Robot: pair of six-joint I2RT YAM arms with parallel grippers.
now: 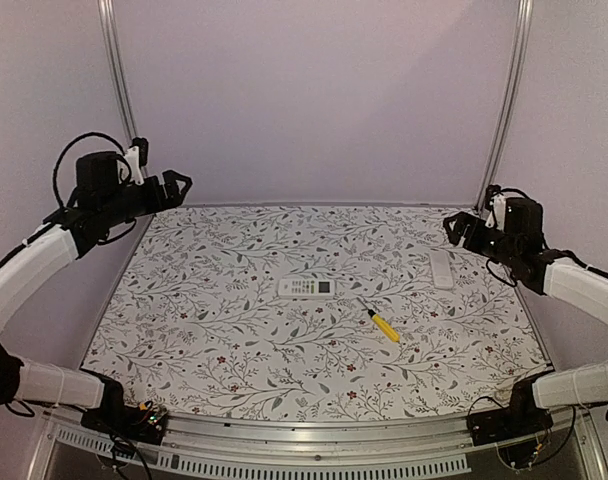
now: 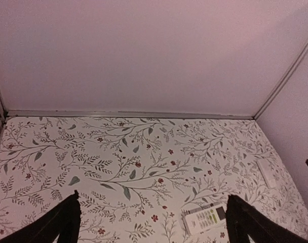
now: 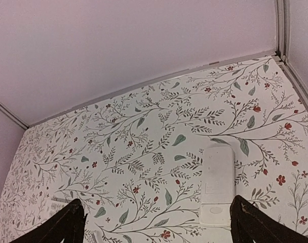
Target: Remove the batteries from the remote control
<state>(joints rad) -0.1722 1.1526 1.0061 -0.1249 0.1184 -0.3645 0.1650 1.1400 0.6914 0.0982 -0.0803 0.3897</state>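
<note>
Eyes on the remote control (image 1: pixel 304 287) first: it lies flat in the middle of the table (image 1: pixel 204 330), turned crosswise, keypad facing up, with a darker patch toward its right end. The left wrist camera catches it too (image 2: pixel 207 218), just inside the right-hand finger at the bottom of that view, its rows of buttons showing. The batteries themselves can't be made out in any view.

Off to the right and a little farther back there's a plain white remote (image 1: pixel 441 268), lying lengthwise with a smooth face up. From the right wrist it sits right ahead (image 3: pixel 218 185), showing a small panel at its near end.

Between the two and nearer to us is a yellow-handled screwdriver (image 1: pixel 382 325), resting at a slant with its dark shaft toward the middle remote. It's close to that remote but not touching it.

Now the arms. The left gripper (image 1: pixel 181 182) hangs high over the far left corner of the floral cloth, jaws spread wide and holding nothing; its two dark fingers (image 2: pixel 68 220) frame the bottom of its own view. The right gripper (image 1: pixel 452 228) hovers just beyond the plain white remote, jaws wide apart too, fingers (image 3: pixel 250 223) gripping nothing.
</note>
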